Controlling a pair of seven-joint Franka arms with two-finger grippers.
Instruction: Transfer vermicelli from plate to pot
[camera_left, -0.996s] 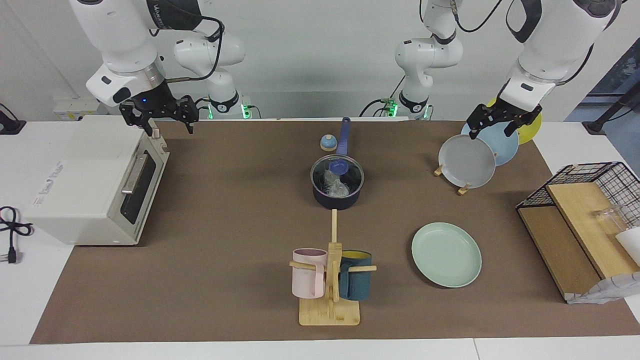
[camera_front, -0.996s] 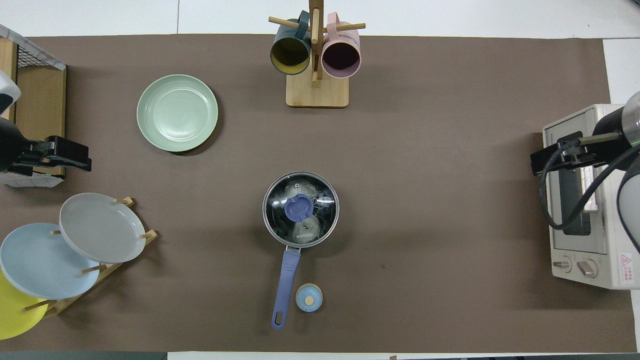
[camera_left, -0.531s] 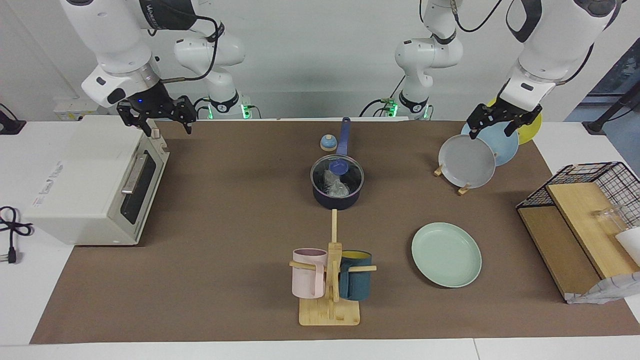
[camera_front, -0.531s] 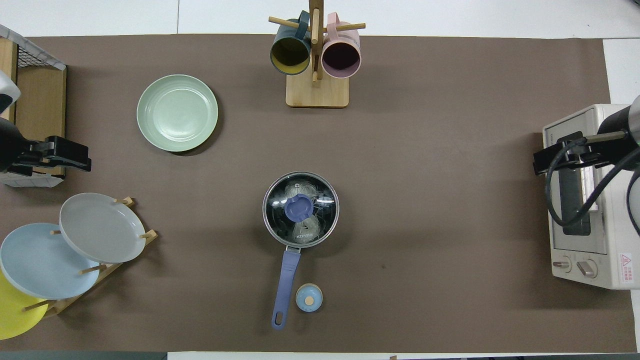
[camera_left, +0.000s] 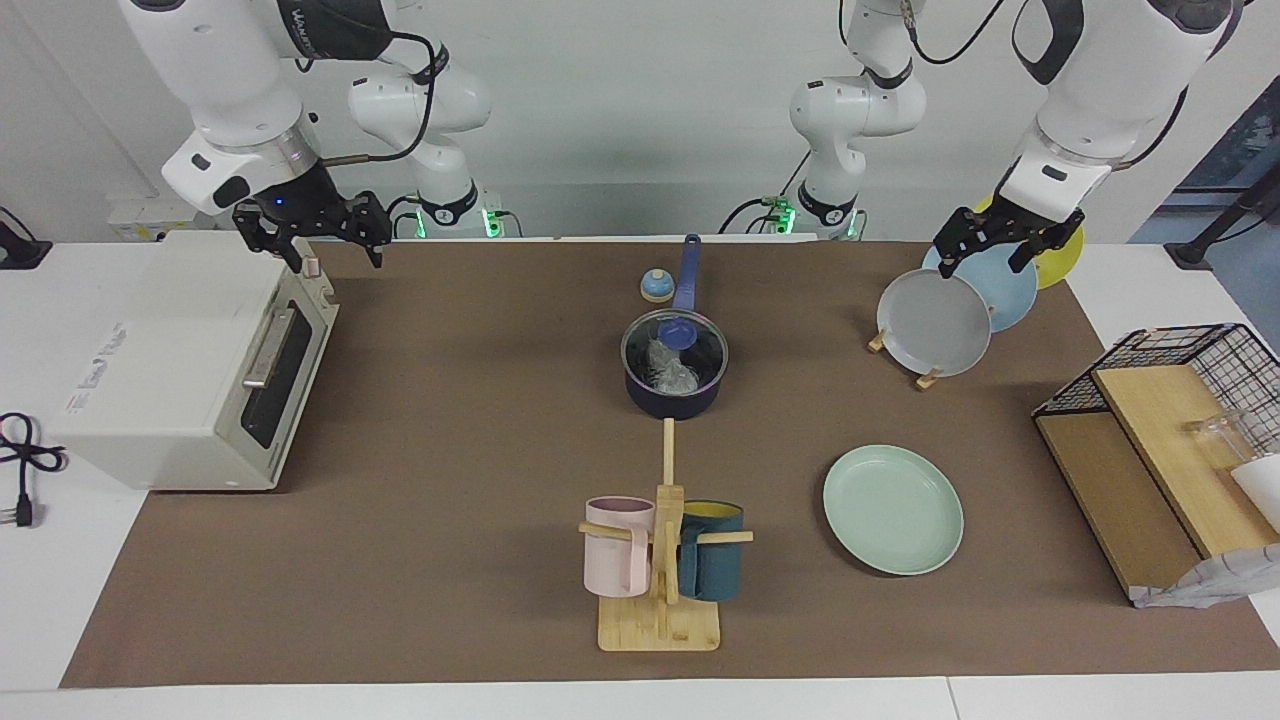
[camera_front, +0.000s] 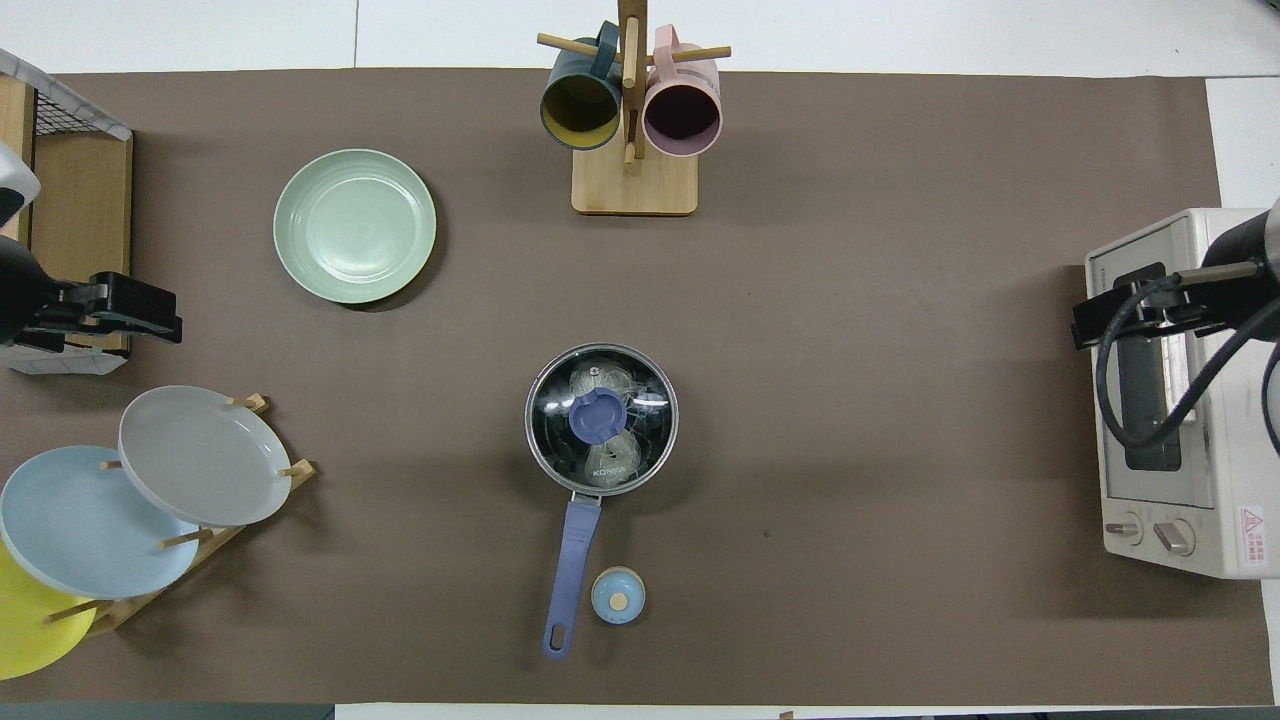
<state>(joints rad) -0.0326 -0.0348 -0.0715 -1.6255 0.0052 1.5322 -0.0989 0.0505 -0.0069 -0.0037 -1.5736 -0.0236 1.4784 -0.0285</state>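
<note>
Our left gripper (camera_left: 990, 250) hangs with jaws apart over the plate rack (camera_left: 925, 378), our right gripper (camera_left: 312, 235) likewise spread above the toaster oven (camera_left: 180, 370), while the vermicelli (camera_front: 600, 420) sits inside the lidded pot (camera_left: 675, 398), the mint plate (camera_left: 893, 510) bare.

White toaster oven (camera_left: 190, 365) at the right arm's end. Bamboo mug tree (camera_left: 662, 560) holds 1 pink mug (camera_left: 616, 545) and 1 dark teal mug (camera_left: 712, 563). Wooden rack (camera_front: 190, 540) holds grey (camera_left: 934, 322), light blue (camera_front: 75, 520), yellow plates (camera_front: 25, 625). Small blue bell-shaped knob (camera_left: 656, 286). Black wire basket (camera_left: 1170, 350).
</note>
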